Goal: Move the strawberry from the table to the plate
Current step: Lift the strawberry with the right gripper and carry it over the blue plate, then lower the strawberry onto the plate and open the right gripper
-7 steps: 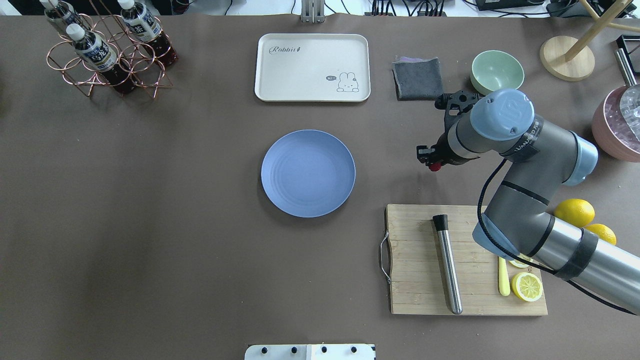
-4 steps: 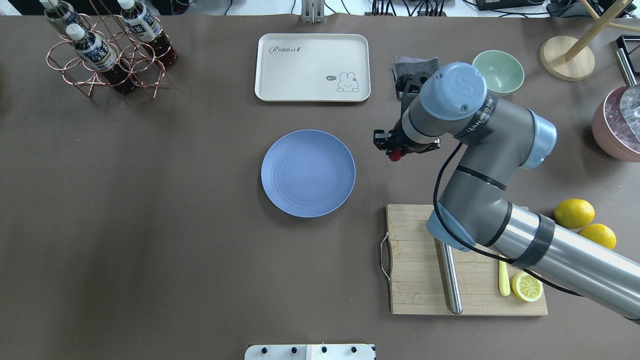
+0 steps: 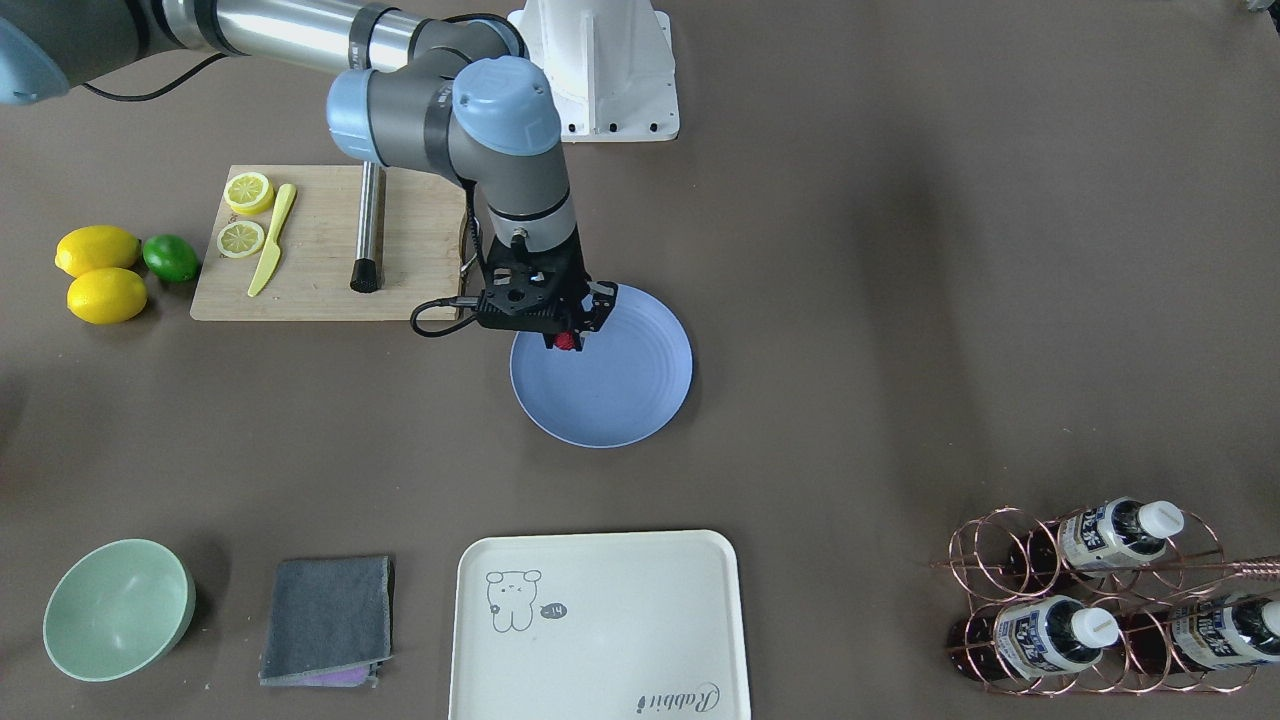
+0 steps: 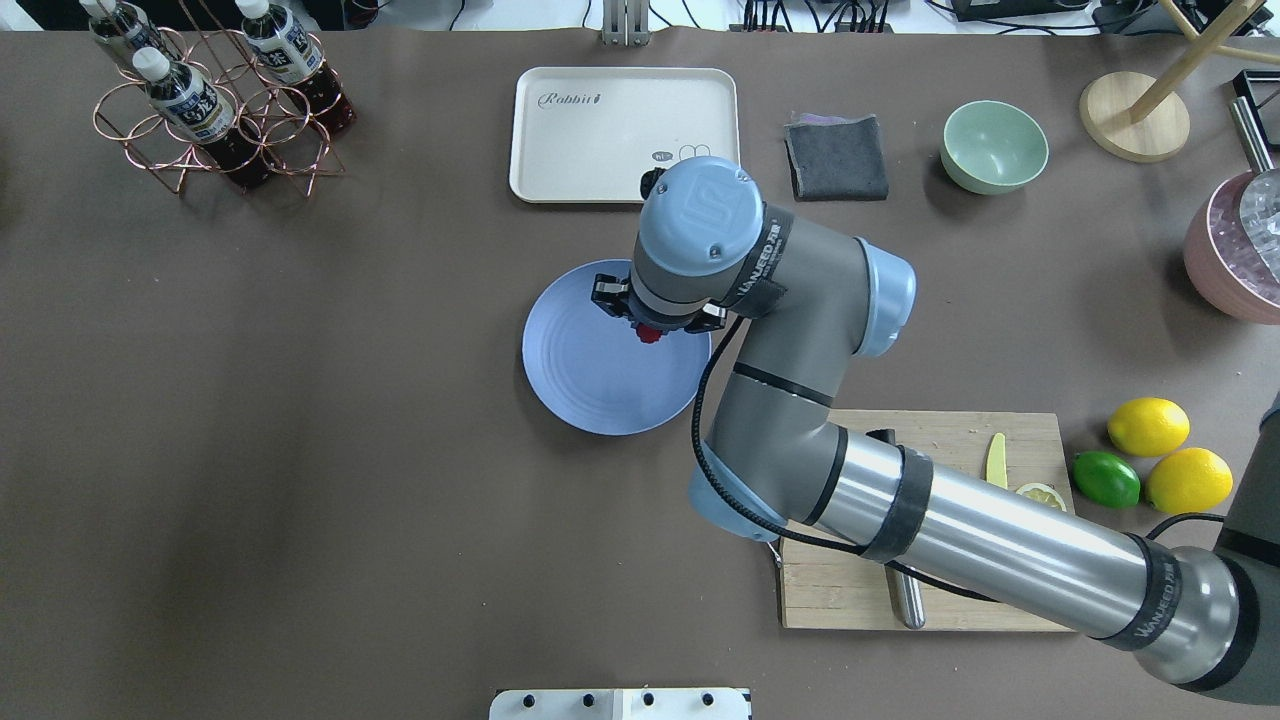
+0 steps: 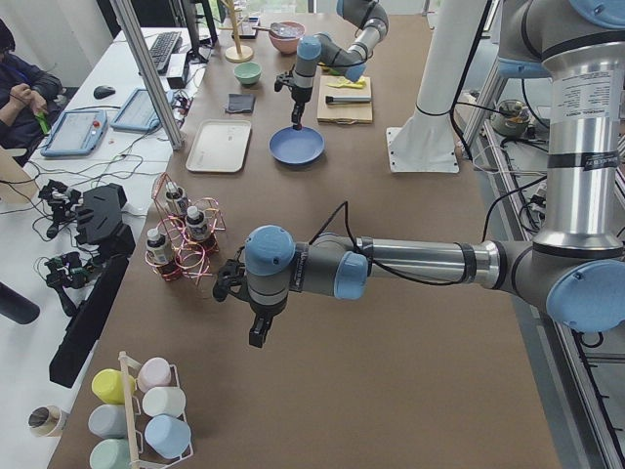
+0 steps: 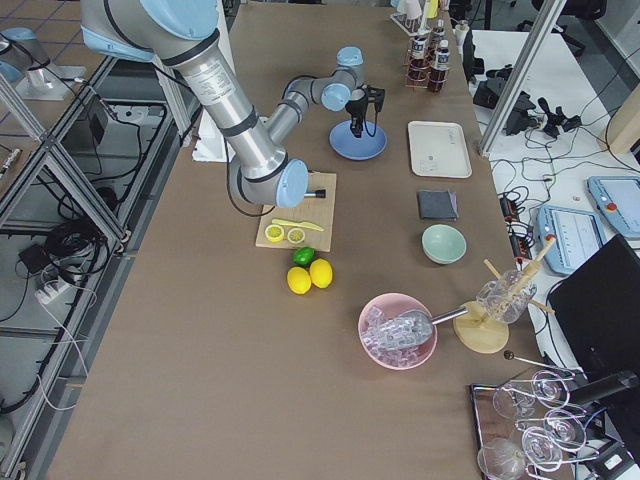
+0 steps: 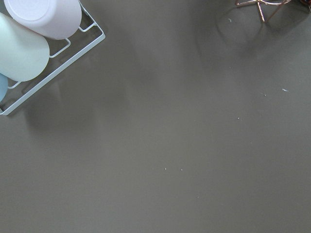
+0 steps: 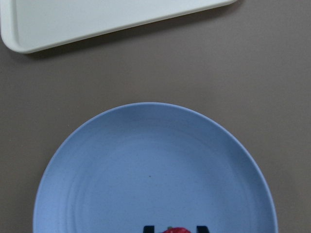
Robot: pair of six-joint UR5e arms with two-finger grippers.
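A small deep-red strawberry (image 4: 650,333) hangs between the fingertips of my right gripper (image 4: 650,328), which is shut on it. The gripper points straight down over the round blue plate (image 4: 590,375), above its right part near the rim. The front-facing view shows the strawberry (image 3: 566,342) just above the plate (image 3: 620,395). In the right wrist view the berry (image 8: 176,230) peeks in at the bottom edge over the plate (image 8: 155,165). My left gripper (image 5: 256,335) hovers far off over the brown table (image 4: 300,450) near the bottle rack. I cannot tell whether it is open or shut.
A cream tray (image 4: 590,130) lies behind the plate. To its right are a grey cloth (image 4: 838,158) and a mint-green bowl (image 4: 995,145). A wooden cutting board (image 4: 830,590) with a metal rod sits at the near right, with lemons (image 4: 1148,425) and a lime (image 4: 1106,478) beyond. A copper bottle rack (image 4: 220,110) stands far left.
My right arm has swung left, carrying the strawberry from the table beside the cloth to above the blue plate. The gripper stayed shut on the berry.
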